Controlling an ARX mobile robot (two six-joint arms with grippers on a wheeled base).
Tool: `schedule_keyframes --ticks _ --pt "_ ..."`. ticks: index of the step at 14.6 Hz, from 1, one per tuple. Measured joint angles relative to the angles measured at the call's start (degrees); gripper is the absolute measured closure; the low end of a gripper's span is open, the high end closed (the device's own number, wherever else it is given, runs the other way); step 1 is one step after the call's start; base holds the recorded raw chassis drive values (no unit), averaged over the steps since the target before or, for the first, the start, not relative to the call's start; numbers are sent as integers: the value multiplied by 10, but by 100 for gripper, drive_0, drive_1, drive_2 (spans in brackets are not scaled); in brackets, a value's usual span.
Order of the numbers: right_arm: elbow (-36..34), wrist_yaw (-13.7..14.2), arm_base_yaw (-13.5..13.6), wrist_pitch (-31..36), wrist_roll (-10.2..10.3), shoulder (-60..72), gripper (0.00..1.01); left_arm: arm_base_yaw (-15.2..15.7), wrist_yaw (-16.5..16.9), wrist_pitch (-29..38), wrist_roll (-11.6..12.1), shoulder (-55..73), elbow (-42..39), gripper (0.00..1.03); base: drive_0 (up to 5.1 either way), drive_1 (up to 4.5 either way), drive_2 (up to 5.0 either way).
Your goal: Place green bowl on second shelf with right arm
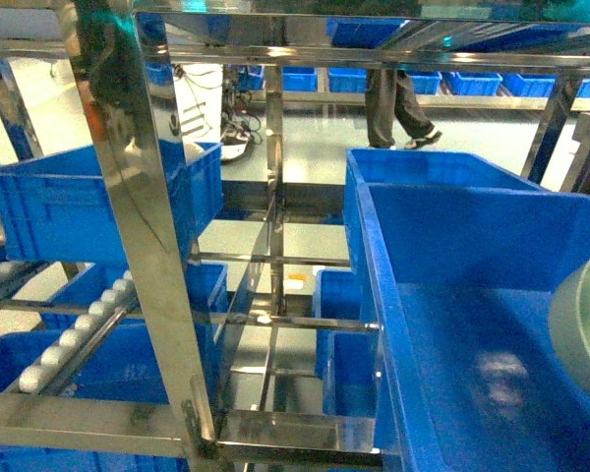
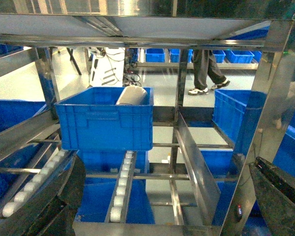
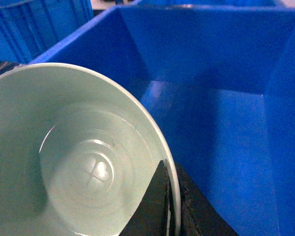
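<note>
1. Now the green bowl (image 3: 83,162) is pinched at its rim by the right end effector (image 3: 169,206), hanging over a blue bin (image 3: 226,113) (one black finger inside, one outside).
2. Grasp and lift look done; carrying it to the second shelf (image 1: 275,433) and releasing remain.
3. The left end effector (image 2: 162,206) hangs idle with its jaws apart, facing the rack.
</note>
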Motion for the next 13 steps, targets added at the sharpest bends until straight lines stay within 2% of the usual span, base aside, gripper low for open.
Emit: schedule_keyframes --ticks 1,3,4,5,7,9,13 --pt "32 0 6 -14 -15 43 99 0 0 0 0 0 0 5 0 0 0" --pt "115 0 11 -52 -30 117 99 0 0 0 0 0 0 5 0 0 0" --pt "169 0 14 -77 -36 151 99 0 0 0 0 0 0 5 0 0 0" --pt "229 -5 17 -118 -51 187 99 0 0 0 0 0 0 5 0 0 0" --pt "296 -2 15 -154 -71 226 99 0 0 0 0 0 0 5 0 0 0" --pt "356 0 12 -176 -78 251 99 0 0 0 0 0 0 5 0 0 0" --pt "363 -6 32 -186 -89 272 99 0 0 0 0 0 0 5 0 0 0"
